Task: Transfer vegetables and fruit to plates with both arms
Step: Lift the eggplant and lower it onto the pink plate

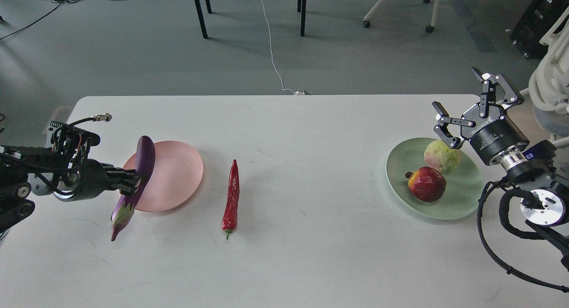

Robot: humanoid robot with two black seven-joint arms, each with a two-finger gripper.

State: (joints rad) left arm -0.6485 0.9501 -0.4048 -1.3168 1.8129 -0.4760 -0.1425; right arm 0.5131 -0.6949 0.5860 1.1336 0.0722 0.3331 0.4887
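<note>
My left gripper [133, 183] is shut on the purple eggplant [138, 174], which hangs tilted over the left rim of the pale pink plate [178, 174], stem end down near the table. The red chili pepper [231, 199] lies on the table right of the pink plate. The pale green plate [462, 197] at the right holds the dark red pomegranate [426, 183] and the pale yellow-green fruit [442, 156]. My right gripper [462, 106] is open and empty, raised above the far edge of the green plate.
The white table [311, 254] carries only these things. Beyond its far edge are chair legs and a white cable [271, 46] on the grey floor. A white chair [551, 94] stands at the right edge.
</note>
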